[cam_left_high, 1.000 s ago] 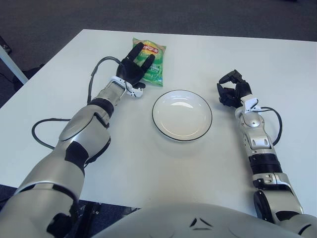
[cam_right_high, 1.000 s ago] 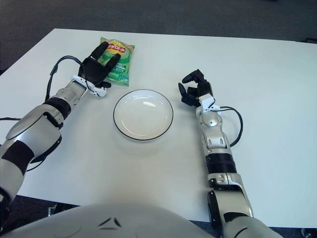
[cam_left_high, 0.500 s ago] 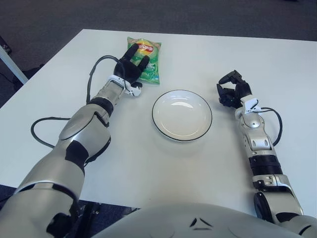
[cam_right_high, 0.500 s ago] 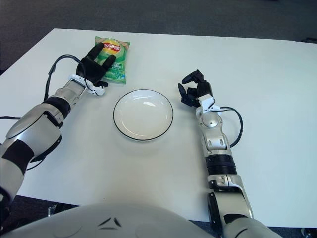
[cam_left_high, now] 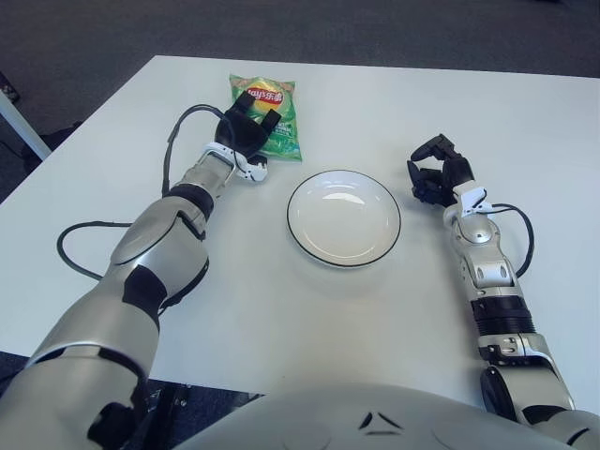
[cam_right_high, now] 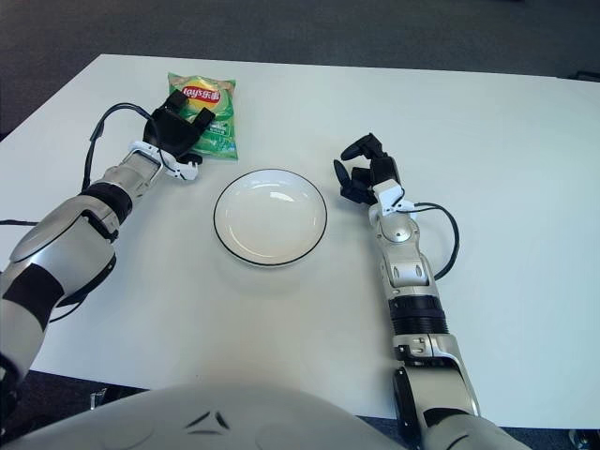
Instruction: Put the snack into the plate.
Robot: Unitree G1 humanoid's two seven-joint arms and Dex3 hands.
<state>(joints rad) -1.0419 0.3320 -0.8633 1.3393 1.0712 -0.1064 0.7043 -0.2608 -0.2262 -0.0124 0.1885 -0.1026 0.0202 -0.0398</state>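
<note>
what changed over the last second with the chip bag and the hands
The snack bag slid toward the robot's left and turned a little, its top now pointing more upright. The left hand went with it, drawing its outstretched fingers in so they curl over the bag's near part. The bag still lies on the table, not in the plate. The plate and the right hand beside it kept their places.

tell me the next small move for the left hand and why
Probably close the left hand fully around the snack bag and lift it. Its fingers lie over the bag's near edge, the bag looks flat on the table, and the plate is empty.
</note>
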